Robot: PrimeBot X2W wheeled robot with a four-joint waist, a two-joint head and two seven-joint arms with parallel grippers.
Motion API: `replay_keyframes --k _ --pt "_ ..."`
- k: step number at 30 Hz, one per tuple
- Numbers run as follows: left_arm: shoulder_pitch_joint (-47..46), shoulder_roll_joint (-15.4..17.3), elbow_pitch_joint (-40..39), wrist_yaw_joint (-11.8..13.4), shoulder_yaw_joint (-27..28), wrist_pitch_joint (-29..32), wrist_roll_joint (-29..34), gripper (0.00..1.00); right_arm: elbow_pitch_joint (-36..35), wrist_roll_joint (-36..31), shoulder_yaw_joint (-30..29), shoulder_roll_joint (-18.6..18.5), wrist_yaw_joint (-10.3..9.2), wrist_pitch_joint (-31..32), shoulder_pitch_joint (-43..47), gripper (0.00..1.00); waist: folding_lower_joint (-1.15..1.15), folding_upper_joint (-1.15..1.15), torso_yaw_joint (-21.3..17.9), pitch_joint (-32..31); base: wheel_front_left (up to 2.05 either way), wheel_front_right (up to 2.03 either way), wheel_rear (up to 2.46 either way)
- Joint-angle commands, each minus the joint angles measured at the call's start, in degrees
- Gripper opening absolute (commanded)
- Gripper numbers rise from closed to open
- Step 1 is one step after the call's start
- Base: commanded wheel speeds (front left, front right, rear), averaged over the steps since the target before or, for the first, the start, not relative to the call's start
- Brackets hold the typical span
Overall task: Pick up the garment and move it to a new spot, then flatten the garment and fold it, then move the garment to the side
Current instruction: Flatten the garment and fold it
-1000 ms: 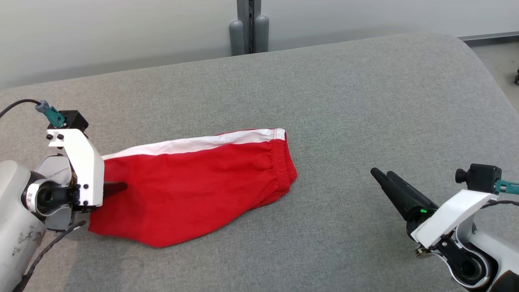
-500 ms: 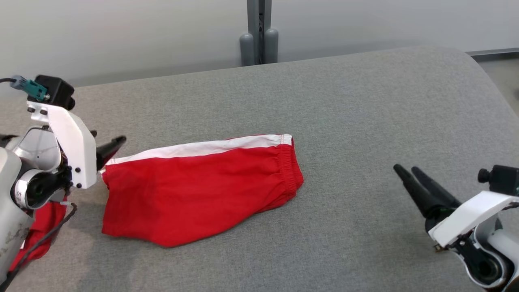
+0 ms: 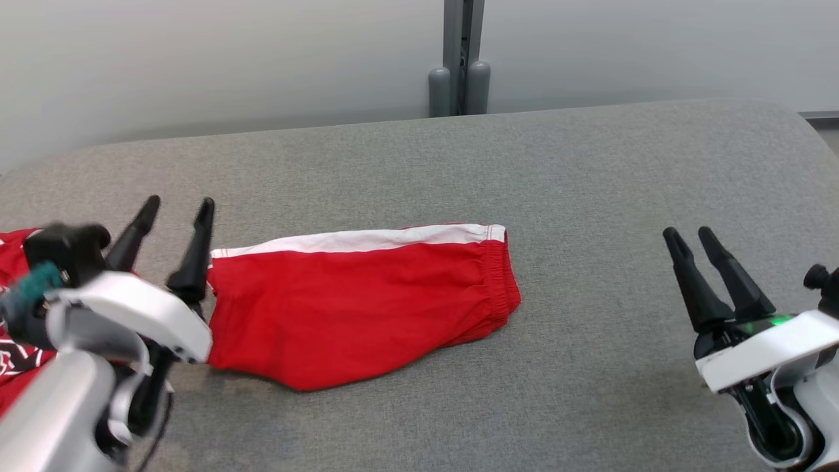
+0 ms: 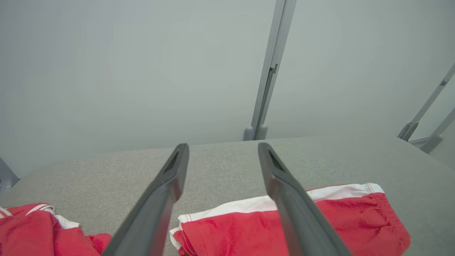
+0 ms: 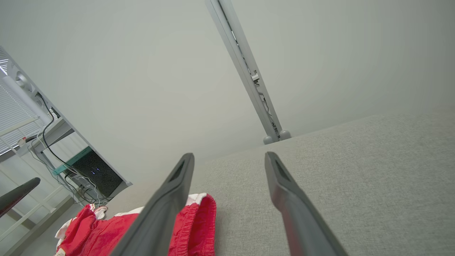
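The left gripper (image 3: pixel 179 202) stands with its two fingers spread wide and holds nothing; it hovers above the surface, fingers pointing away from the robot, just beside the left end of the garment (image 3: pixel 360 301). The right gripper (image 3: pixel 687 231) is likewise fully spread and empty, well apart from the garment's right end. The garment, red shorts with a white stripe along the far edge and the gathered waistband at the right end, lies flat and doubled over on the grey padded table (image 3: pixel 590 164), between the two grippers and nearer the left one. A separate heap of red clothing (image 3: pixel 13 252) lies at the table's left edge. Judgement: the fold appears complete, and the step in hand is the transfer to the side. If that transfer is outstanding, the next move calls for lowering the left gripper onto the near left edge, closing through all layers, and sliding the garment without opening the fold.
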Motion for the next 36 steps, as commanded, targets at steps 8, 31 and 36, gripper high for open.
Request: replay_keyframes --k 8,31,36 --pt "9.6 -5.3 -2.0 1.9 0.9 -14.4 5.1 1.00 0.0 -9.9 -7.9 4.0 0.03 -0.2 4.5 1.00 0.00 -0.01 1.5 -0.7 0.00 0.00 0.00" --pt "20.0 -28.1 -1.5 -9.3 21.1 -15.4 28.7 1.00 2.3 -36.2 -19.0 16.2 0.02 -0.1 9.2 1.00 0.00 -0.01 6.1 -0.3 0.00 0.00 0.00" --pt "20.0 -29.4 -0.2 -11.8 23.3 -15.4 29.9 1.00 4.7 -32.6 -13.8 15.3 0.02 0.2 7.0 1.00 0.00 -0.01 6.5 -0.7 0.00 0.00 0.00"
